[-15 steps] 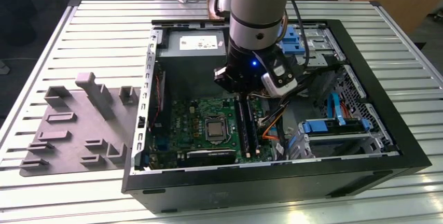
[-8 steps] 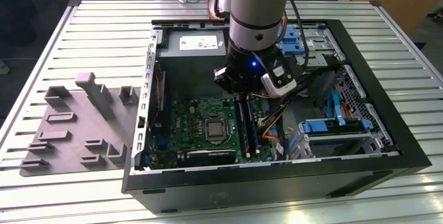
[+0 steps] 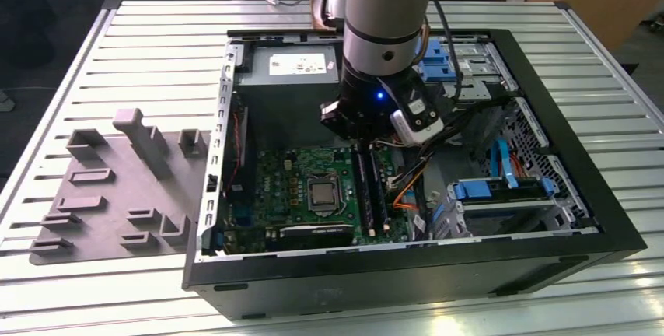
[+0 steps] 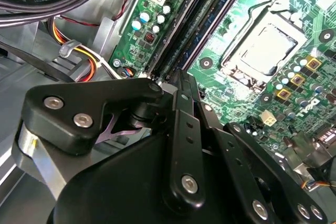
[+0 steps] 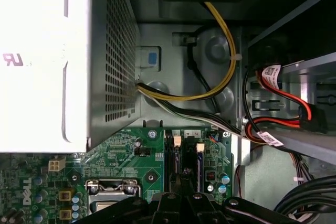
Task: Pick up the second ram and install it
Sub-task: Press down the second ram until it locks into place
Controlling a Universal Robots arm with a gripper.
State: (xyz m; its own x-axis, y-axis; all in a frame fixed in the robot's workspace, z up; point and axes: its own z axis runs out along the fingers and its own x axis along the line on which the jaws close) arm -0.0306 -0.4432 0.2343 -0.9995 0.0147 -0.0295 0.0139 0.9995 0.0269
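Observation:
Inside the open PC case (image 3: 581, 227), my gripper (image 3: 362, 140) hangs low over the green motherboard (image 3: 301, 173), at the end of the long black memory slots (image 3: 380, 196) nearest the power supply. In both wrist views the fingers (image 4: 178, 85) are shut, tips together. A thin dark stick, the second ram (image 4: 210, 22), lies along a slot and runs away from the fingertips (image 5: 181, 196); it also shows as a dark strip (image 3: 365, 188) in the exterior view. I cannot tell whether the tips touch it. Pale end clips (image 5: 177, 141) show just beyond the fingers.
A silver power supply (image 5: 63, 61) sits close beside the gripper. Yellow, black and orange cables (image 5: 220, 77) run past the slots. The CPU socket (image 4: 262, 45) lies beside the slots. Blue drive brackets (image 3: 498, 188) fill the exterior view's right. A grey tray (image 3: 114, 196) stands outside the case.

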